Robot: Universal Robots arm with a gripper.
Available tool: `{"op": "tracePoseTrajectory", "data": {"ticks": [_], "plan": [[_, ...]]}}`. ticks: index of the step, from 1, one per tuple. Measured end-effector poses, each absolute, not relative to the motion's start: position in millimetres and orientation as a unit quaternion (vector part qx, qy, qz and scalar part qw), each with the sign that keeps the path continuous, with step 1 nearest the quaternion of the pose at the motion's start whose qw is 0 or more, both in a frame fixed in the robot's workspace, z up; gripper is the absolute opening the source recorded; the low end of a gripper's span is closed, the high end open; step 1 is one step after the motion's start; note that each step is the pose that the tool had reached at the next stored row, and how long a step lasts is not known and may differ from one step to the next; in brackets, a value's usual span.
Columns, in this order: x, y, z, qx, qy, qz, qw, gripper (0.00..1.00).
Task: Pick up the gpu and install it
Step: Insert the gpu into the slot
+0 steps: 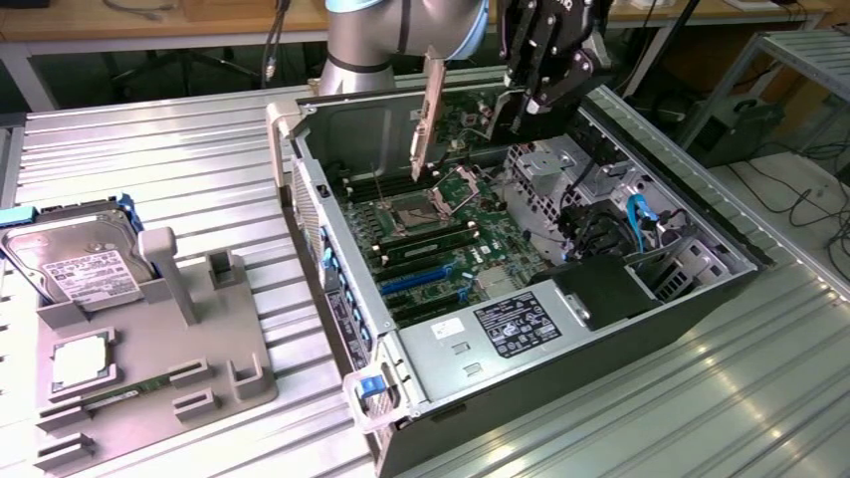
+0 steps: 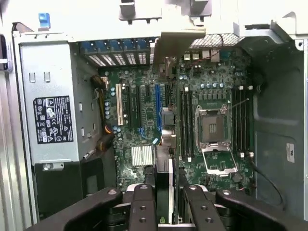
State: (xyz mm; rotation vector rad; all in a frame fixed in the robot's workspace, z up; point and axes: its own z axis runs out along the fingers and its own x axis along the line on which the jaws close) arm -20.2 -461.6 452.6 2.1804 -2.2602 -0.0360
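The gpu (image 2: pixel 164 185) is a rigid, light, fragile card; I judge its board edges the safe place to hold, clear of fan and components. My gripper (image 1: pixel 531 105) is closed partway on it, fingers (image 2: pixel 143 207) clamping both faces. It hangs edge-on above the open computer case (image 1: pixel 678 299), long axis vertical, silver bracket (image 1: pixel 428 119) pointing down toward the motherboard (image 2: pixel 192 115) and its blue slot (image 2: pixel 157 108).
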Motion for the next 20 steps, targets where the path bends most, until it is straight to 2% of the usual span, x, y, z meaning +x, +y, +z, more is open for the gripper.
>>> {"op": "tracePoseTrajectory", "data": {"ticks": [1,4,20], "plan": [[-21,-462,447,0.701,-0.713,-0.006,-0.004,0.27],[-21,-462,444,0.700,-0.714,-0.005,-0.006,0.27],[-34,-464,426,0.700,-0.714,-0.003,-0.011,0.27]]}}
